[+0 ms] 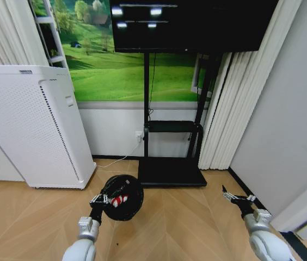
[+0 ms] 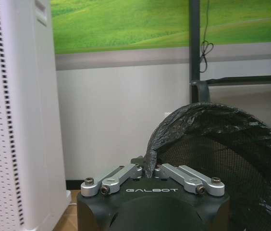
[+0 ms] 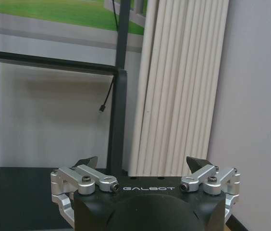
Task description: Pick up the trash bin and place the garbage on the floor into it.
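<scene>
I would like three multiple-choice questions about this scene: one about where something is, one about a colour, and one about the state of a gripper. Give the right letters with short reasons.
1. Where does the trash bin sit in relation to the left gripper?
A. Held by its rim in that gripper
B. Standing on the TV stand's base
C. On top of the white appliance

2. What colours show on the scrap inside the bin?
A. Blue and yellow
B. White and red
C. Plain green

3. How is the right gripper?
A. Shut on a bottle
B. Shut on the bin
C. Open, holding nothing

Answers: 1 A, the left wrist view shows the fingers pinching the bin's lined rim. 2 B, the head view shows a white-and-red piece in the bin. 3 C, its fingertips stand wide apart with nothing between them.
</scene>
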Motion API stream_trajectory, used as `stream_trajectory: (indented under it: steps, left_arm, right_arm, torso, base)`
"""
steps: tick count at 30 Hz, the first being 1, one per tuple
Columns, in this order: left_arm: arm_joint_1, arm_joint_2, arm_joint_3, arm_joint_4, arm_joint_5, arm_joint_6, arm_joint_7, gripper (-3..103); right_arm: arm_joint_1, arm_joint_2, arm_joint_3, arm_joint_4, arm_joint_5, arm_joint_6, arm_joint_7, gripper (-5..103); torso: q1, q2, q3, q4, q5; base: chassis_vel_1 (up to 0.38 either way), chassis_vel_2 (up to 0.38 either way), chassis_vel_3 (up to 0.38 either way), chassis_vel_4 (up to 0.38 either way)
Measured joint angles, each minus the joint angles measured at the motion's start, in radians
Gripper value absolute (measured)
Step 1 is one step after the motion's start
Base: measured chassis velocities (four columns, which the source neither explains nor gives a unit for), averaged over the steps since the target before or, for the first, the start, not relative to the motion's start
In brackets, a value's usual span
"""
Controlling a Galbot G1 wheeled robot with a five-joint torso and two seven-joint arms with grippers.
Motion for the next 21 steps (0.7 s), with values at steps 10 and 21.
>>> stream_trajectory:
  steps: [10, 21]
  left_arm:
    - [-0.011, 0.005, 0.002, 0.009, 0.0, 0.0, 0.0, 4]
    - [-0.02, 0.008, 0.004, 0.02, -0.001, 0.001, -0.002, 4]
  right_arm:
    - [0.0, 0.0, 0.0, 0.0, 0.0, 0.0, 0.0, 100]
    - [0.0, 0.0, 0.0, 0.0, 0.0, 0.0, 0.0, 100]
  torso:
    - [0.0, 0.0, 0.0, -0.0003, 0.0]
    - [0.0, 0.0, 0.0, -0.0002, -0.0001]
  base:
    - [0.27, 0.272, -0.275, -0.269]
    - [0.295, 0.293, -0.279, -0.292]
